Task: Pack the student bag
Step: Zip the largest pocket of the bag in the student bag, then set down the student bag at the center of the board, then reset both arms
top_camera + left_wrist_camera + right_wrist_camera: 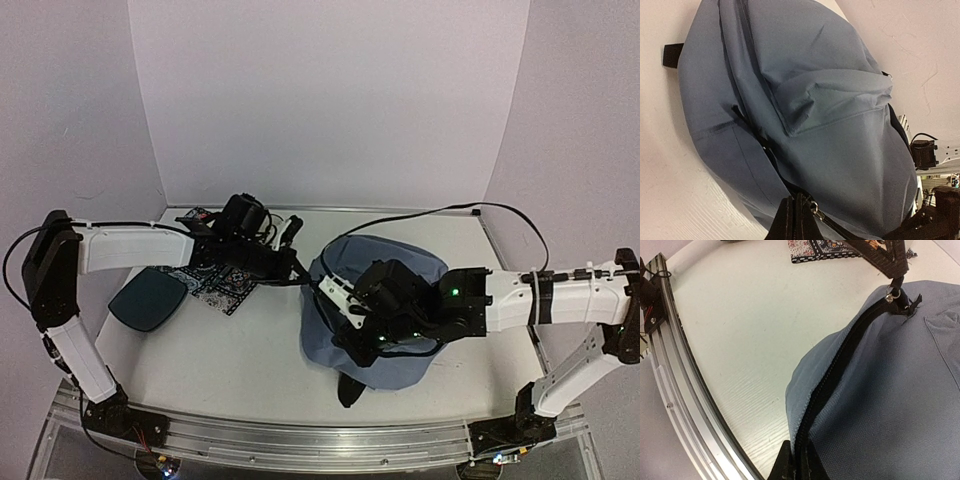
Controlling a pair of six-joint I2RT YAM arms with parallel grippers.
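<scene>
Student bag [405,262]: blue-grey fabric backpack, lying flat on the table [230,350], right of centre, front side up. Front pocket [835,100] faces upward. Dark zipper [840,365] runs along the edge of the bag nearest the left arm. One black strap [350,388] sticks out from under the near edge.

Left pincer [796,215]: clenched, fingers pressed together on the zipper pull [892,294] at the left rim of the bag. A small metal ring [813,206] shows just beside the fingers. The arm reaches in from the left across the table.

Right pincer [796,462]: clenched on the bag's zipper seam, nearer the front of the table than the left pincer; the dark zipper line runs from between its fingers up toward the pull. The arm lies over the bag from the right.

Teal tray [148,298]: small, dark, on the table at far left, well apart from the bag.

Patterned cloth [225,283]: black and white, flat, just beside the tray and under the left arm.

Aluminium rail [300,440]: along the table's near edge, carrying both arm bases.
</scene>
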